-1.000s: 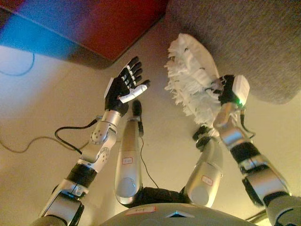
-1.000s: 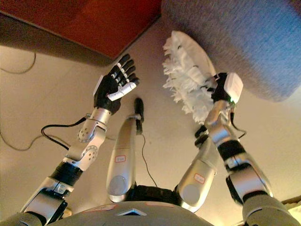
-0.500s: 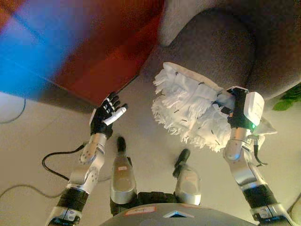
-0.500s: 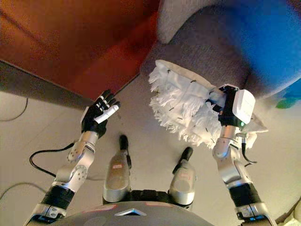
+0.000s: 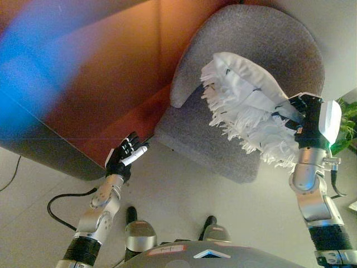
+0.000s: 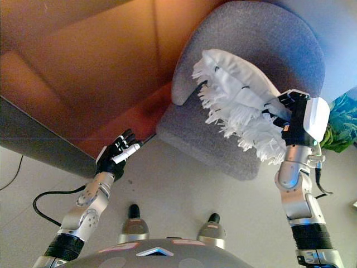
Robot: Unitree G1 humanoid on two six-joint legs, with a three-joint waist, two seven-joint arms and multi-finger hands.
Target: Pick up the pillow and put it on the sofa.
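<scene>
Pillow: we hold a white cushion with a shaggy fringed face (image 5: 245, 106) up in the air, in front of the seat and backrest of the sofa; it is not resting on it yet.
Sofa: a grey, rounded, fabric-covered armchair (image 5: 262, 39) stands just beyond the pillow, its seat cushion below the hanging fringe.
Right hand: our right hand (image 5: 305, 114) pinches the pillow's right edge, fingers curled into the cloth.
Left hand: our left hand (image 5: 124, 157) is raised at lower left with fingers straight and apart, holding nothing, well apart from the pillow.
Handling: we judge the pillow light and soft; it droops from the single hold, so it may swing or slip.
Best hold: we judge an edge pinch workable, with the free hand supporting underneath if needed.
</scene>
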